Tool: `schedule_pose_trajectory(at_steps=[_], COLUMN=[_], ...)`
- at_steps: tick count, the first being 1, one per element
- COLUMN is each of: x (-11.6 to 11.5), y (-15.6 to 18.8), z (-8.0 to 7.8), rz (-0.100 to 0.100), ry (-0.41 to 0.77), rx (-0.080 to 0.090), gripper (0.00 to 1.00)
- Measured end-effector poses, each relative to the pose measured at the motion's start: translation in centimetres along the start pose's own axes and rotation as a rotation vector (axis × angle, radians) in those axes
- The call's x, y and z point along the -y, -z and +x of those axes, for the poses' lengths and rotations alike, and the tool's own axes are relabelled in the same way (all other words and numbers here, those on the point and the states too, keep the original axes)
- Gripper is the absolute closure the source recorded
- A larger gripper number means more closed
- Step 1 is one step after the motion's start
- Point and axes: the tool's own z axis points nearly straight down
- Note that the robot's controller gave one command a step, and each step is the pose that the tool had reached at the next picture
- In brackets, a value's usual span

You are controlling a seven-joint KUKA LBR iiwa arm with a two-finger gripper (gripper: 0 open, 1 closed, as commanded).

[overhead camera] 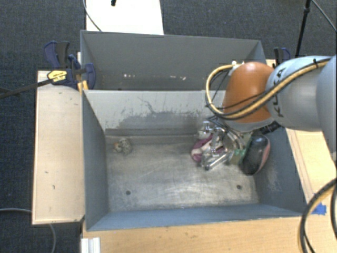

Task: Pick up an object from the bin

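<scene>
Purplish object [198, 151] sits against the gripper [212, 159], right of bin [96, 157]; grip cannot be told.

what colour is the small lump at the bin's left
The small lump looks greyish tan, in the camera view.

Even diffuse light, soft shadow under arm [308, 96], dull sheen on bin [158, 181]

A thick, rounded silver-grey KUKA arm [308, 96] ends at the wrist in a glossy orange dome cover [251, 88]. Yellow and black cables [208, 93] loop around the cover and trail back along the grey link. The gripper [213, 153] beneath is a cluster of bare, shiny metal parts.
</scene>
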Motion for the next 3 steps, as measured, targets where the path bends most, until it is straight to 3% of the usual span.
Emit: schedule_pose_trajectory(at_steps=[1,2,3], x=[3.3,8.0,7.8], y=[20.2,10.1,10.6], z=[3.8,8.9,8.6], rz=[0.009,0.003,0.005], ry=[0.421,0.324,0.328], rx=[0.005,-0.013,-0.003], gripper=[1.00,1.00,0.00])
